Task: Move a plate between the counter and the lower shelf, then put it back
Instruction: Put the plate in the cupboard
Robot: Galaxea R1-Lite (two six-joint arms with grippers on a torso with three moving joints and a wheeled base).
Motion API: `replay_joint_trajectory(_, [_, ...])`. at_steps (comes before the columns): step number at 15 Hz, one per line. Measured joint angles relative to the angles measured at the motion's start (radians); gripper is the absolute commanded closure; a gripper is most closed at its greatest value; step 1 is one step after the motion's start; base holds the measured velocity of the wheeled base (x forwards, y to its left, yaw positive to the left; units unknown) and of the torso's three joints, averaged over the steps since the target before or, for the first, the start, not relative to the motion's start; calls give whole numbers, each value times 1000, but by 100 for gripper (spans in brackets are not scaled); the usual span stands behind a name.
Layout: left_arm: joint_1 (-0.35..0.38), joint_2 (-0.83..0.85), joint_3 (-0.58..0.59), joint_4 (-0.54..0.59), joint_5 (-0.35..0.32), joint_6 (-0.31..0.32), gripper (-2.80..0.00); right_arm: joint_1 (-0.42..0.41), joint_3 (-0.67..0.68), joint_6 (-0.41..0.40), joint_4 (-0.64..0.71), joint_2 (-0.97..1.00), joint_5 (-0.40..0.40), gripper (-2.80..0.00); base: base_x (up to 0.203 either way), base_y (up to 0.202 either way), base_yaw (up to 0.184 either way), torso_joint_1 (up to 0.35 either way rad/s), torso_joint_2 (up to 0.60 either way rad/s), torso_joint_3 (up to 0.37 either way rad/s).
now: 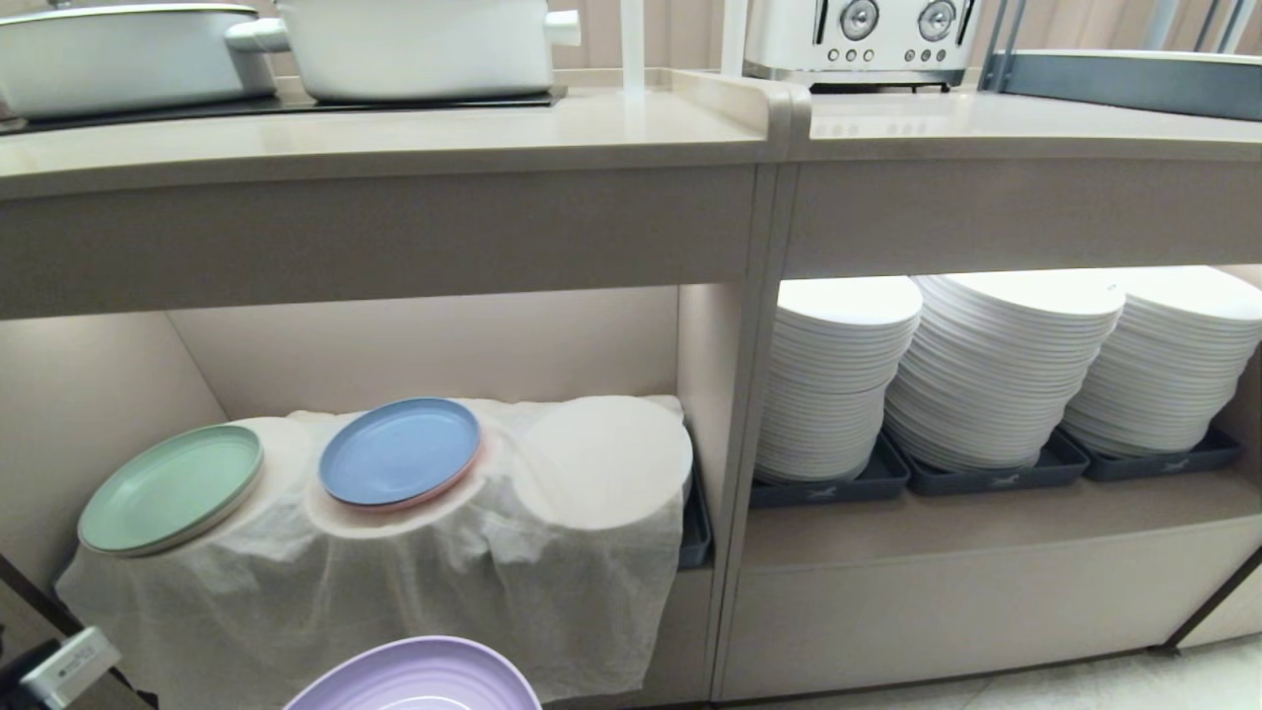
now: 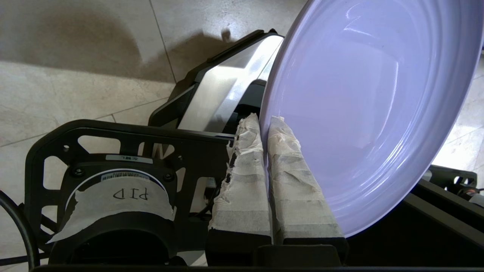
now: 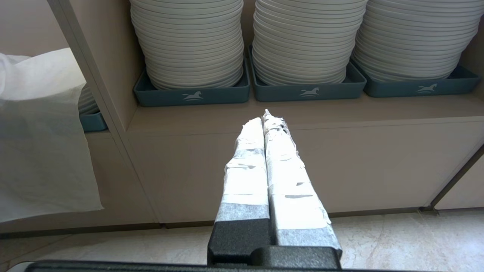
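The lavender plate (image 1: 419,677) shows at the bottom edge of the head view, in front of and below the lower shelf (image 1: 444,335). In the left wrist view my left gripper (image 2: 264,119) is shut on the rim of the plate (image 2: 370,105), one taped finger on each side of it. The shelf's wrinkled white cloth (image 1: 394,572) covers round stacks, with a bare mound (image 1: 606,459) at its right. The counter (image 1: 394,133) runs above. My right gripper (image 3: 266,115) is shut and holds nothing; it hangs low before the neighbouring compartment, out of the head view.
A mint green plate (image 1: 170,488) and a light blue plate (image 1: 399,452) lie on the cloth. Tall stacks of white plates (image 1: 996,365) in dark trays fill the right compartment. White pots (image 1: 414,44) and a toaster (image 1: 858,39) stand on the worktops. My own base (image 2: 227,87) lies below the plate.
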Motion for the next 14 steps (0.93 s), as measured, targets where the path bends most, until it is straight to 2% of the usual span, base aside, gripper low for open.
replay_joint_trajectory(14, [0, 25, -10, -29, -27, -2, 0, 0, 0, 0, 0, 0, 1, 0, 0, 0, 0, 0, 0, 0])
